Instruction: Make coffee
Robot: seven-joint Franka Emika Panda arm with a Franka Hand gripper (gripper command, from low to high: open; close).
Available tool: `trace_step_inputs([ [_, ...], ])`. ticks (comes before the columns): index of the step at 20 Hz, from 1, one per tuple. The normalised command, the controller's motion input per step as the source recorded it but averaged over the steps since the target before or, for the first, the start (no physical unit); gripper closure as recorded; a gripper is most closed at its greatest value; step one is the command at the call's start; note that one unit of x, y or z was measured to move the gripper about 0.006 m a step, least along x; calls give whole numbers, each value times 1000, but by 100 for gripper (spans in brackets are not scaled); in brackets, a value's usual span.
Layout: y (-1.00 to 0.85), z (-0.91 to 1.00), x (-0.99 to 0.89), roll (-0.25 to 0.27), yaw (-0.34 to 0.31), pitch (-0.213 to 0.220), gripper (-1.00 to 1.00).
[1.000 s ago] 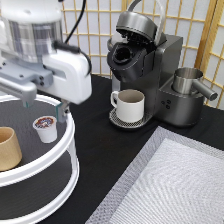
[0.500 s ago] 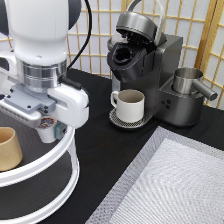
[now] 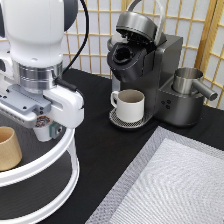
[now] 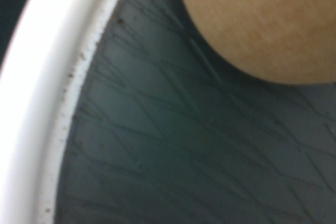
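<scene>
The coffee pod (image 3: 42, 122), white with a brown-and-red top, sits on the round white-rimmed tray (image 3: 70, 150) at the exterior view's left. My gripper (image 3: 45, 132) hangs low right over the pod, its hand covering only part of it. The dark coffee machine (image 3: 155, 60) stands at the exterior view's top middle with its lid raised and the pod chamber showing. A white mug (image 3: 131, 105) with a handle stands on its drip plate. The wrist view shows the tray's white rim (image 4: 45, 110) and part of the tan cup (image 4: 262, 35).
A plain tan handleless cup (image 3: 9, 147) stands on the tray at the exterior view's far left. A steel pitcher (image 3: 189, 82) sits on the machine's right side. A grey woven mat (image 3: 170, 185) lies at the exterior view's bottom right. A folding screen stands behind.
The arm has swung from the exterior view's top left and come down over the tray, so the hand now covers part of the pod. The cup and mug have not moved.
</scene>
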Motion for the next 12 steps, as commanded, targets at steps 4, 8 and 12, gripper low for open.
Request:
trace_step_inputs([
  [4,0,139,-146,0,0,-154,100],
  [8,0,136,-94,12,0,-148,100],
  [12,145,699,-14,44,4,-78,100],
])
